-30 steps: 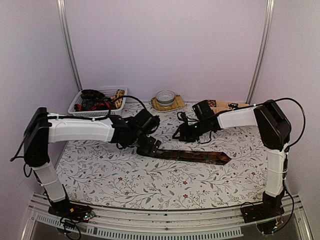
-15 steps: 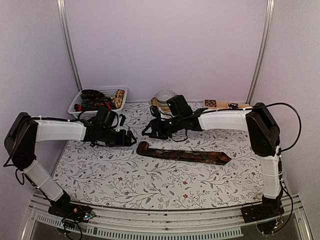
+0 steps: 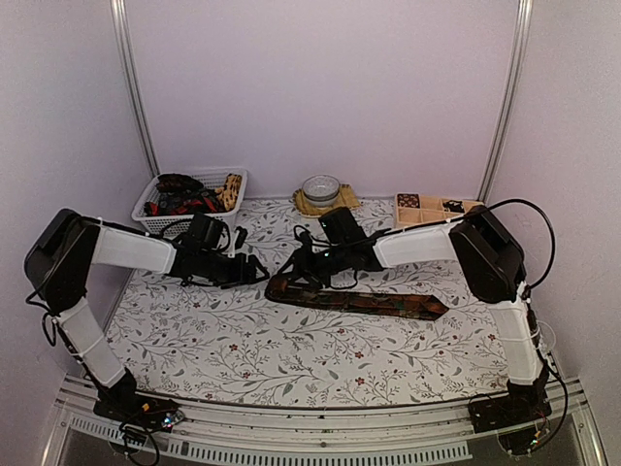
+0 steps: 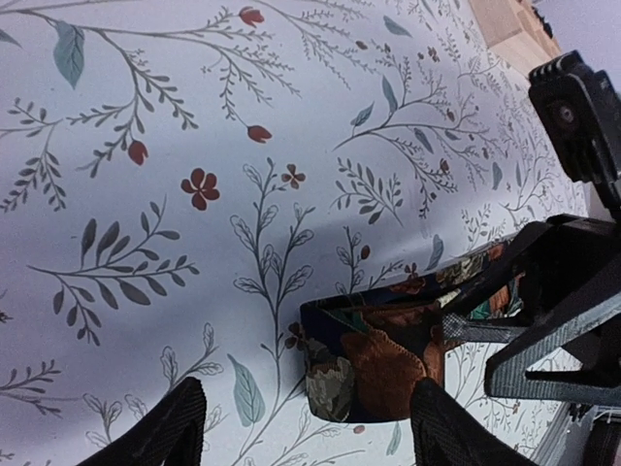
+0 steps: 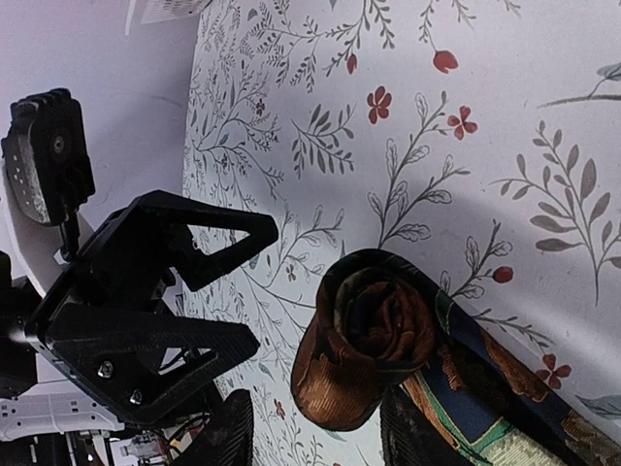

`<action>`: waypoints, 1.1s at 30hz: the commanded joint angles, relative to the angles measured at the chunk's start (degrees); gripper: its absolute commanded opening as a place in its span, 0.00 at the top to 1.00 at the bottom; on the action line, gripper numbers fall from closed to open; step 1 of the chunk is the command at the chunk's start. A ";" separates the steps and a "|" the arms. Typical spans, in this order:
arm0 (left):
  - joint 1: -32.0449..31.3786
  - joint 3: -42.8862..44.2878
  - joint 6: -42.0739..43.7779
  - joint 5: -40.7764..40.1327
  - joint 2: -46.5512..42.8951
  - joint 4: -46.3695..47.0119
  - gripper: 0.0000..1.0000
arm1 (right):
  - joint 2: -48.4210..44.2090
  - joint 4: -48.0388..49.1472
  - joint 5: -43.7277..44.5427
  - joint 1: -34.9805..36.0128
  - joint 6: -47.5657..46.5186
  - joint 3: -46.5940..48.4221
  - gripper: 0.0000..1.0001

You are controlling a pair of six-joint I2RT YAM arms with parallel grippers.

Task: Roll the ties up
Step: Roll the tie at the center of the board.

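Pale walls (image 3: 320,87) enclosing cell on 3 sides, 2 metal uprights (image 3: 133,87) running up back corners. Floral-print tbl cloth (image 3: 291,359) lying flat, alu rail (image 3: 320,417) running along near edge. Soft even light falling overall.

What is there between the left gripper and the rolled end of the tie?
Only bare flowered tablecloth. The right wrist view shows a strip of it between the open left gripper and the tie's rolled end.

I see the floral-print tabletop (image 3: 291,359) carrying one dark patterned tie (image 3: 378,304) across its middle, left end rolled up, pointed tip to the right. Along the back edge sit a white basket (image 3: 212,176) at left, a bowl (image 3: 320,187) on a mat (image 3: 342,202) at centre, and a wooden compartment tray (image 3: 427,211) at right.
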 commanded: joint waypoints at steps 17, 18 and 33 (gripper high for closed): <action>0.31 -0.63 1.14 5.66 6.11 4.85 0.43 | 8.96 3.66 -1.37 0.84 8.60 0.80 0.60; 0.32 -0.59 1.09 5.79 6.47 4.89 0.43 | 8.82 3.70 -1.42 0.89 8.72 0.80 0.60; -0.43 0.33 1.65 6.81 8.17 4.86 0.46 | 9.42 2.78 -0.85 1.47 8.78 0.77 0.67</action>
